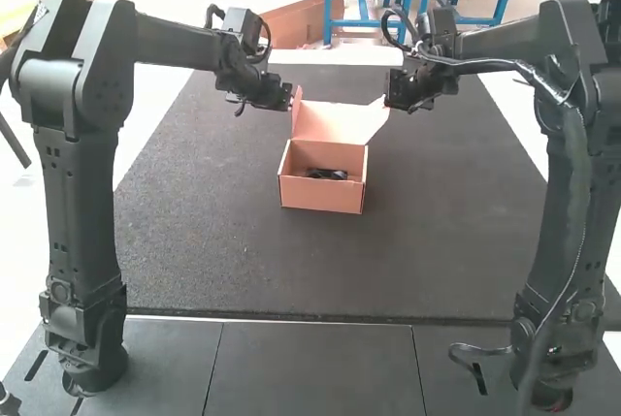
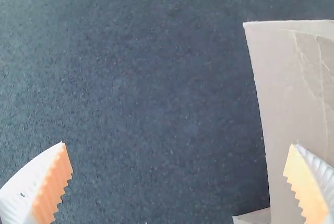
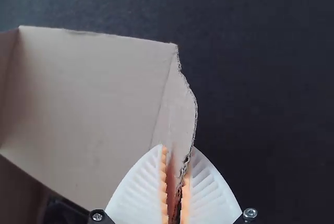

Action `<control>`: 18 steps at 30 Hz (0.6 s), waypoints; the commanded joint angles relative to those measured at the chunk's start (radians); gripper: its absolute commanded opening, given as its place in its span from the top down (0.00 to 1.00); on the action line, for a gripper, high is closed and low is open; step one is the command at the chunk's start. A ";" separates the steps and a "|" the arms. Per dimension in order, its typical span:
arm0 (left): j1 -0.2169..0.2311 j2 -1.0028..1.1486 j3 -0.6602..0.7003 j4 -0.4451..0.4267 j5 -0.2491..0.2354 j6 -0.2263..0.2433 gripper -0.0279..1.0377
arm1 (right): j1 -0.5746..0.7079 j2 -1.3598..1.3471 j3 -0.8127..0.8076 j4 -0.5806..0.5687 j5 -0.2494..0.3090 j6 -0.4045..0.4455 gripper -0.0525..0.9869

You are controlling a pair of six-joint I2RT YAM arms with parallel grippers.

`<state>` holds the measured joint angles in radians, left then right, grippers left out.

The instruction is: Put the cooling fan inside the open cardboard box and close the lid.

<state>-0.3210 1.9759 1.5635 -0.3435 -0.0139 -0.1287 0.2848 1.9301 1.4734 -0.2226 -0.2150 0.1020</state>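
An open cardboard box [image 1: 321, 190] stands mid-mat with its lid [image 1: 335, 123] raised at the back. Inside it lies the black cooling fan [image 1: 327, 175], a dark corner of which shows under the lid [image 3: 88, 114] in the right wrist view. My right gripper [image 1: 396, 101] is shut on the lid's right side flap [image 3: 180, 109], its ribbed white fingers [image 3: 141, 187] pinching the torn edge. My left gripper [image 1: 282, 98] hovers open at the lid's upper left corner. The lid's left flap [image 2: 292, 98] sits just inside one orange pad [image 2: 305, 187], with the other pad [image 2: 52, 182] far off over the mat.
A dark mat [image 1: 194, 212] covers the table under the box, with free room all around it. A pale table surface [image 1: 146, 115] borders the mat at left and right. Both arm bases stand at the near edge.
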 commanded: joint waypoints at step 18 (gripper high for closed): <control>-0.021 -0.023 0.055 -0.014 0.012 -0.003 0.07 | 0.050 -0.022 0.034 -0.009 -0.009 -0.013 0.96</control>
<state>-0.3321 1.9762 1.5703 -0.3561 -0.0143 -0.1287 0.2962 1.9301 1.4754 -0.2230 -0.2195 0.1017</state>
